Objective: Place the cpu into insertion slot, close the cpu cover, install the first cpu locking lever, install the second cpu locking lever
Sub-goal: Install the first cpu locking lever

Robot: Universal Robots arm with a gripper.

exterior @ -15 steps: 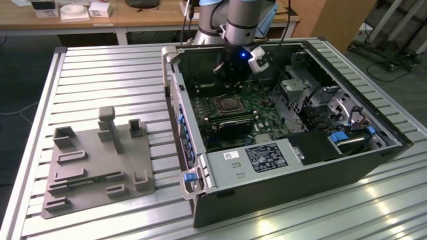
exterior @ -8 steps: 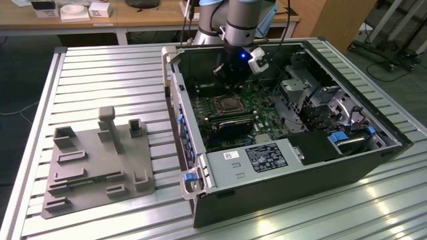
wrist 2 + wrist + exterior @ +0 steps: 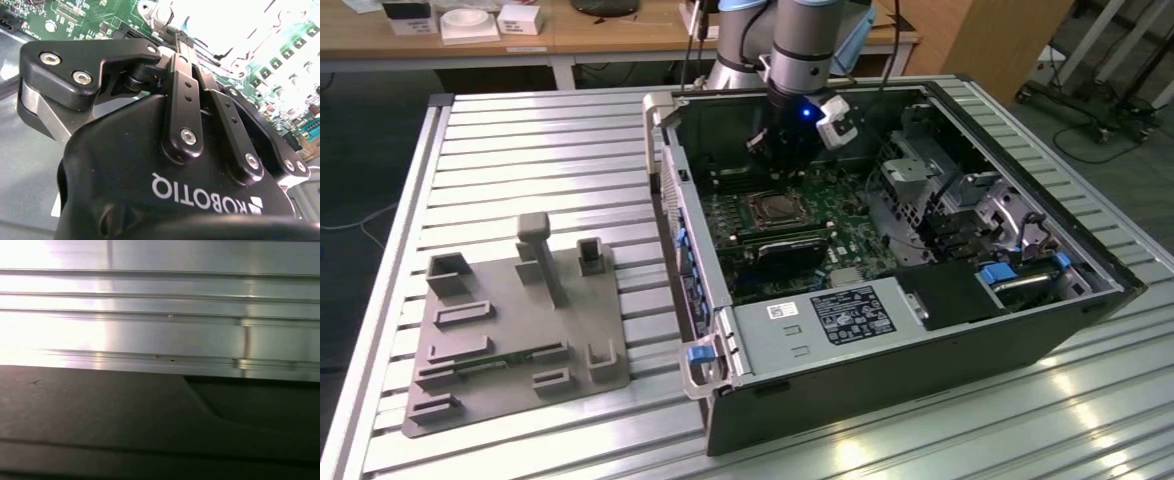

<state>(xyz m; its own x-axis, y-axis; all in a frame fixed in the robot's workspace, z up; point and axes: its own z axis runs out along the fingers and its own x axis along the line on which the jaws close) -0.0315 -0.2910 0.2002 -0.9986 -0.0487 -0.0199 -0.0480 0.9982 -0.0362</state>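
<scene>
In the exterior view my gripper hangs inside the open computer case, just above the far edge of the cpu socket. The socket shows a pale tan square, the cpu, inside a dark metal frame, the cpu cover, which lies flat. In the second wrist view the gripper is seen from behind, its black fingers drawn together over the green motherboard. Glare hides what lies at the tips. I cannot make out the locking levers.
A labelled grey box sits at the case's near end, with a drive cage on the exterior view's right. A grey fixture plate lies on the ribbed metal table at the left. The case wall stands between them.
</scene>
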